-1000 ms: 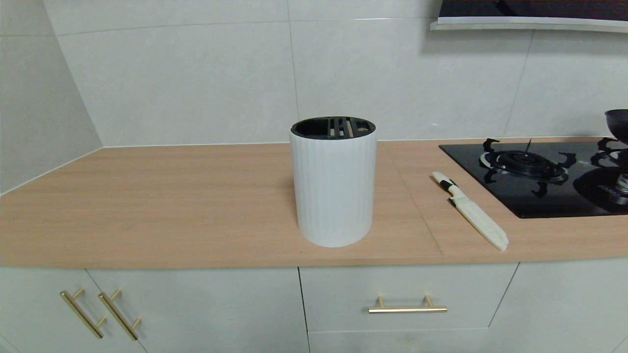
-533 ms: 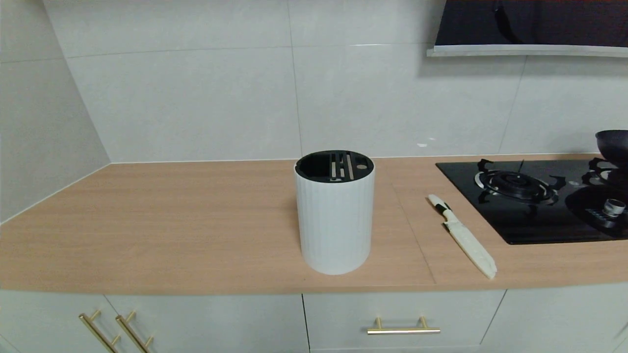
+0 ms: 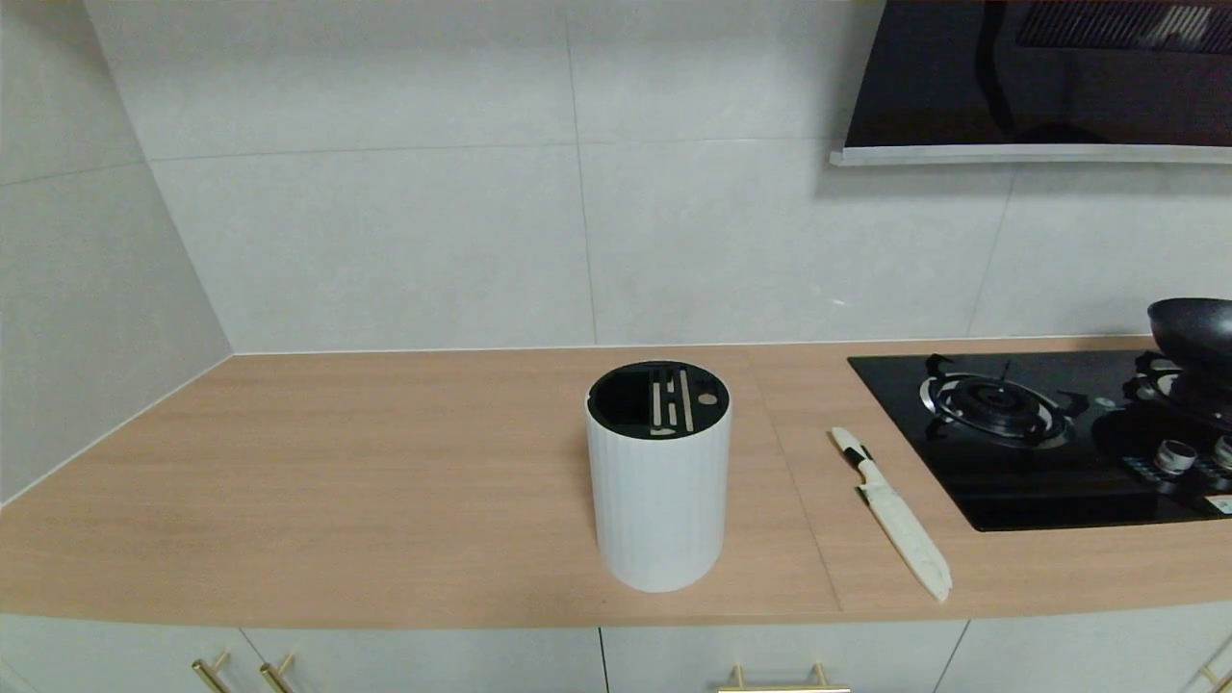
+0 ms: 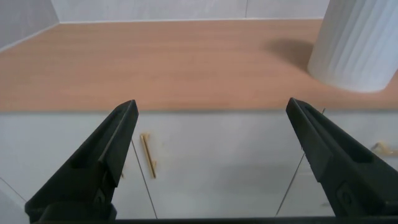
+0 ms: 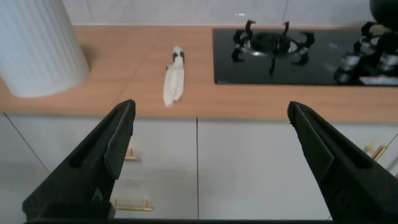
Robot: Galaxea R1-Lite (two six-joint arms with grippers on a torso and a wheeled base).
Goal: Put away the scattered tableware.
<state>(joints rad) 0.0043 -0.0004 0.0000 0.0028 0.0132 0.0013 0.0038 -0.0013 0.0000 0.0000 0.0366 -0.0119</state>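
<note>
- Knife holder (image 3: 658,500) stands upright near the front edge of the countertop (image 3: 337,481): a tall white cylinder, its wall finely ribbed from top to bottom.
- Its top is a black insert (image 3: 658,399) with one wide compartment, a few narrow straight slots and a small round hole. What sits down inside, I cannot tell.
- Knife (image 3: 890,510) lies flat on the countertop between the holder and the hob (image 3: 1039,481), apart from both. It has a pale cream blade and a white handle with a black band, tip towards the front edge.
- The countertop is smooth, light wood grain, and the wall tiles behind it are large, pale and matte.
- The hob is glossy black glass with a dark clawed burner (image 3: 994,406); a rounded dark pan (image 3: 1192,327) sits at the far right.
- Left gripper (image 4: 211,165) hangs in front of the white cabinet fronts, below the counter edge. Its dark wedge fingers (image 4: 93,168) are spread wide, released.
- Right gripper (image 5: 208,165) sits just as low, facing the knife (image 5: 174,78), jaws apart and released.
- A slim brass handle (image 4: 148,155) shows on a cabinet door.
</note>
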